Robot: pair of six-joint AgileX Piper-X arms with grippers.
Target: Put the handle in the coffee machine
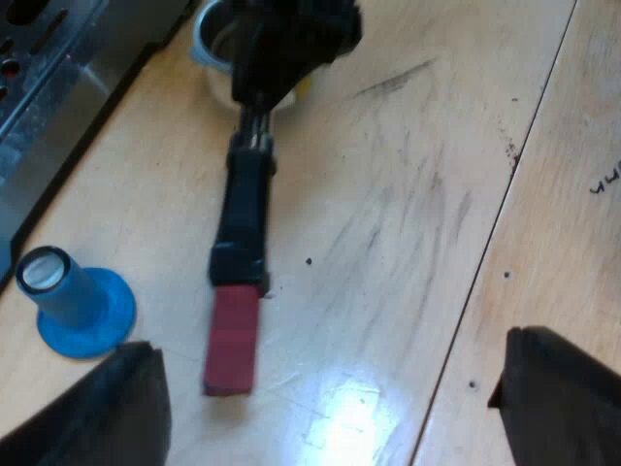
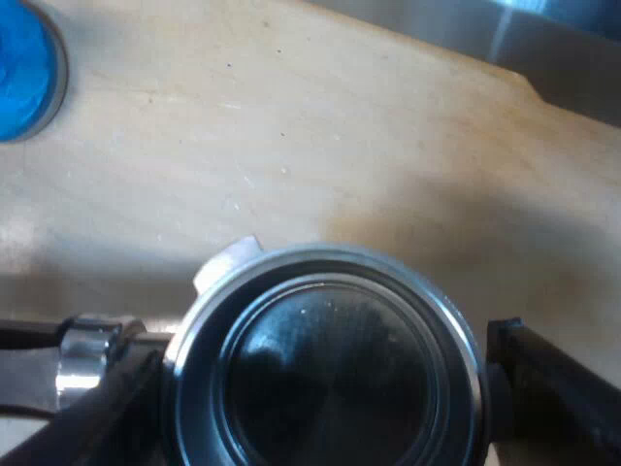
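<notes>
Closest in, my left gripper (image 1: 330, 388) is hanging spread wide and holding nothing, its two black fingers standing well apart over the wooden table (image 1: 417, 194). Beyond one finger the espresso machine (image 1: 49, 87) is showing its steel base. The blue tamper (image 1: 76, 303) is standing upright just ahead of that fingertip, near the machine and apart from everything else. Further ahead, between the lines of the two fingers, the metal holder (image 1: 243, 209) is being held up off the table. Its red end (image 1: 233, 340) is pointing back toward my left gripper, and its head is held in my right gripper (image 1: 286, 44), close to the machine's base.

Seen from the right wrist, the right gripper's fingers are pressing against opposite sides of the basket (image 2: 325, 374) rim, so I am reading it as clenched on the holder's head. One locking lug (image 2: 228, 262) is sticking out free beyond the fingers. Whether the dark inside is coffee, I cannot tell.

I am judging the holder to be heavy, rigid and head-weighted, with a slippery polished rim. Gripped at the rim, the long handle is likely wanting to droop or swing. The dark grip just ahead of the red end is looking like the surer hold for lifting and twisting, and it is leaving the lugs free.
</notes>
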